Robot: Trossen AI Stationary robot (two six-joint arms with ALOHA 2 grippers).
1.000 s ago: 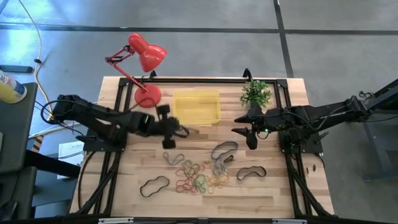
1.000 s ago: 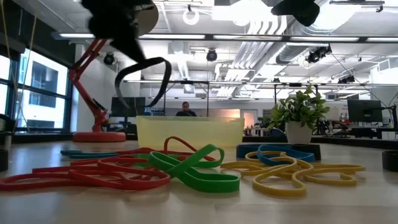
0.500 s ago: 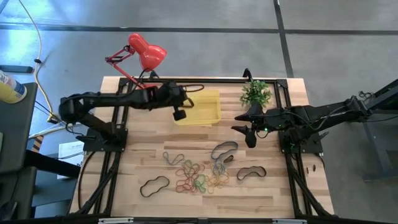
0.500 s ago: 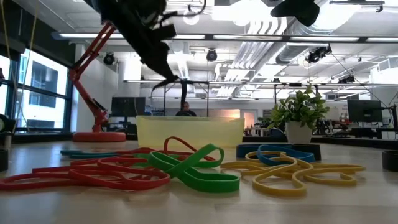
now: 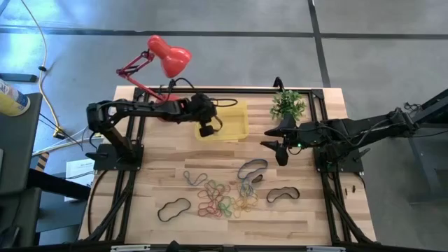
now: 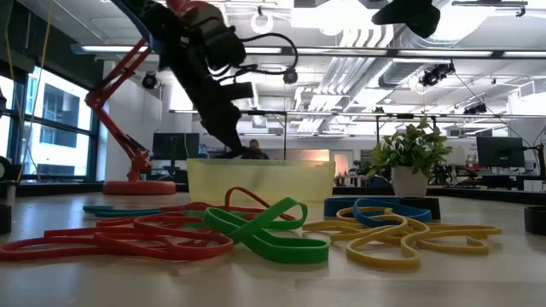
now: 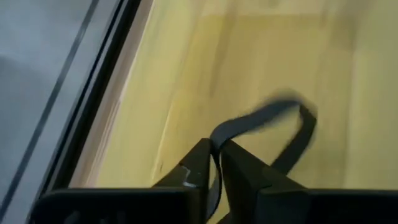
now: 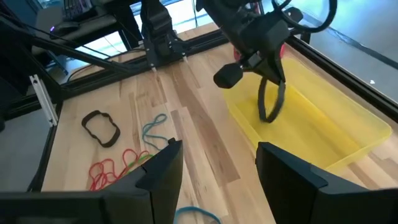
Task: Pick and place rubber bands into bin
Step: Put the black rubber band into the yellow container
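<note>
High view: the left hand (image 5: 207,130) sits over the bin's (image 5: 234,133) left end, far nearer it than the right hand (image 5: 280,149), which waits right of the bin with fingers apart. The loose rubber bands (image 5: 222,199) lie on the bench (image 5: 147,189) well in front of the bin.

Low view: the left arm reaches down behind the bin's front wall.

Left wrist view: the fingers, almost together, pinch a black band (image 7: 273,127) that runs forward over the bin floor.

Right wrist view: the loop hangs straight down into the bin, long axis upright.
</note>
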